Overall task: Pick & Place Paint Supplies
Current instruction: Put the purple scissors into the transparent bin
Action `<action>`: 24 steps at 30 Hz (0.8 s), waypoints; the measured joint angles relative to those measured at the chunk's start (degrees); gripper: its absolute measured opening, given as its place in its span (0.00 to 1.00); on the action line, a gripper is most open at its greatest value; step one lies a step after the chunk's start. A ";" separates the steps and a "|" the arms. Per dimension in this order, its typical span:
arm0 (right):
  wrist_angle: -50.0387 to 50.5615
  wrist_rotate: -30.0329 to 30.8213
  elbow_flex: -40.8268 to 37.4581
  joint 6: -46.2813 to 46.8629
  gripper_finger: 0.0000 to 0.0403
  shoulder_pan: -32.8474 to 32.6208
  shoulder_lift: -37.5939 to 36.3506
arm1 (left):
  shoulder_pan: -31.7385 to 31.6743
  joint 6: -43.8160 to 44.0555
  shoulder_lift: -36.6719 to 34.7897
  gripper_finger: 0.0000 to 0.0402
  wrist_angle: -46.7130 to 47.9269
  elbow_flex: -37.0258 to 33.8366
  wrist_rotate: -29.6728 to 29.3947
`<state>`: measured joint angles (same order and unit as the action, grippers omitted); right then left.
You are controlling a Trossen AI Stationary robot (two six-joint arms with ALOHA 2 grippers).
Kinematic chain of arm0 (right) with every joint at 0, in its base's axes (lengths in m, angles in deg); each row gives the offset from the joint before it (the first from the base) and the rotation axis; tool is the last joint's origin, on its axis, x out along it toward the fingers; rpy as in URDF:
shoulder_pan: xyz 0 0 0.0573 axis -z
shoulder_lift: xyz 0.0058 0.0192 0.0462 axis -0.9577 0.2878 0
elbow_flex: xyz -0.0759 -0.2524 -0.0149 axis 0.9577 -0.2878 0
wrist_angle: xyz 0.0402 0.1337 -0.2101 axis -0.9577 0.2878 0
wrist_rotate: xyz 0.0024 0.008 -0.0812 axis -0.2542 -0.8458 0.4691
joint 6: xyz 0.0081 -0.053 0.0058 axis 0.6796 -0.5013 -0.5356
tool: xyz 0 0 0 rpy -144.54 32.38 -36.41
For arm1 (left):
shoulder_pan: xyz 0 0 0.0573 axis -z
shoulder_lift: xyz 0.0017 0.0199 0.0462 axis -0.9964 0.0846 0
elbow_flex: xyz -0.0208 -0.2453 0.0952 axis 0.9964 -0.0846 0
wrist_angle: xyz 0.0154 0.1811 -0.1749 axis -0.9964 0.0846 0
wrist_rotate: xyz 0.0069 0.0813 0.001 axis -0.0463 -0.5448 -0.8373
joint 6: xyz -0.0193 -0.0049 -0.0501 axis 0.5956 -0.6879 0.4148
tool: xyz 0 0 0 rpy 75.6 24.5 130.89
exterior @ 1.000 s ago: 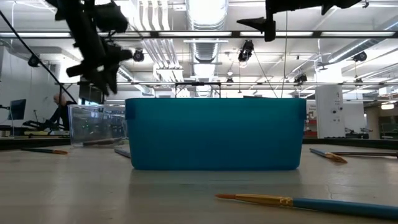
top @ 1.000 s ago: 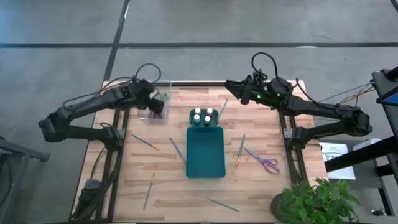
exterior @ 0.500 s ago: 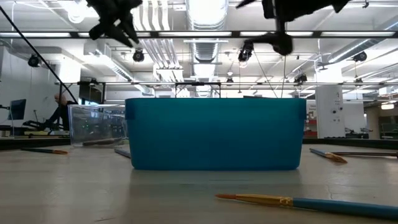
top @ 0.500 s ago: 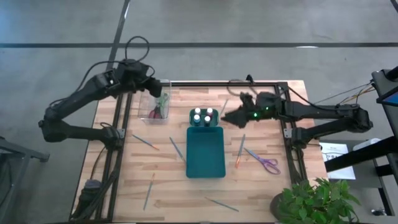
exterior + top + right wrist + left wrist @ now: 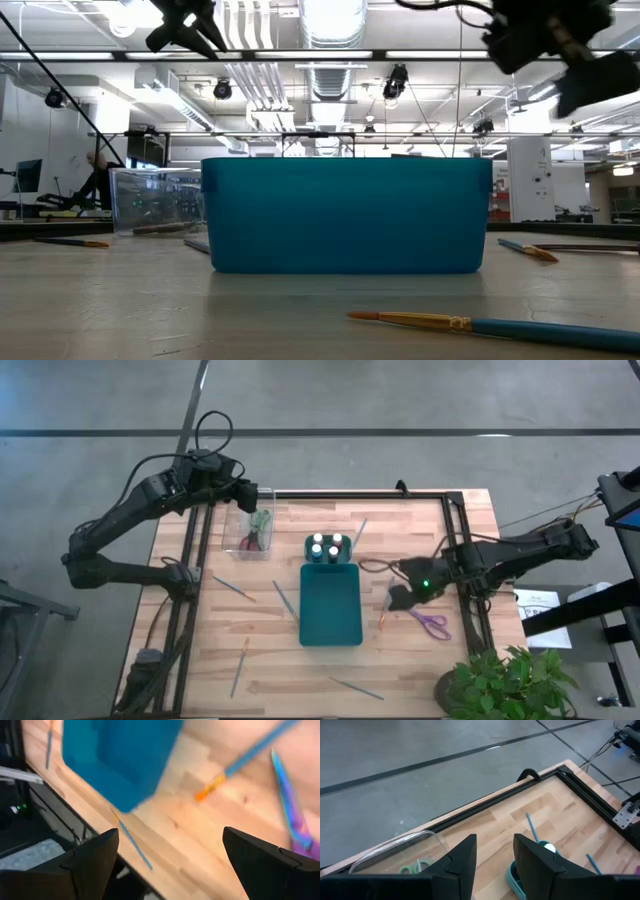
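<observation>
Teal tray [image 5: 331,603] lies just left of the right gripper [image 5: 397,598], which has swung down from the table's far edge, fingers spread and empty, beside a brush [image 5: 386,602]; purple scissors [image 5: 429,622] near. Left gripper [image 5: 243,495], part open, has lifted off the clear box [image 5: 250,525].

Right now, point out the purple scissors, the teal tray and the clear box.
purple scissors [image 5: 432,624]: high view, on the handles.
teal tray [image 5: 331,604]: high view, on its bare floor.
clear box [image 5: 236,544]: high view, on its near wall.

Teal tray [image 5: 345,215] mid-table, blue-handled brush [image 5: 490,326] in front, clear box [image 5: 158,200] behind-left.
</observation>
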<state>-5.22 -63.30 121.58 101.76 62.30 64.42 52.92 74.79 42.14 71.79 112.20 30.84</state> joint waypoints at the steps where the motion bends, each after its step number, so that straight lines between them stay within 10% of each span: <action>1: 0.48 0.16 0.00 1.57 0.87 -1.30 0.04 | 0.00 0.01 0.00 0.35 -0.01 0.00 -0.01; 24: 7.05 2.84 0.00 2.66 0.87 -21.57 21.64 | 0.04 -1.28 0.00 0.35 -1.17 -0.07 1.34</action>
<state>1.83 -60.46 121.58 104.42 40.73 86.06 52.96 73.51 42.14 70.62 112.13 32.18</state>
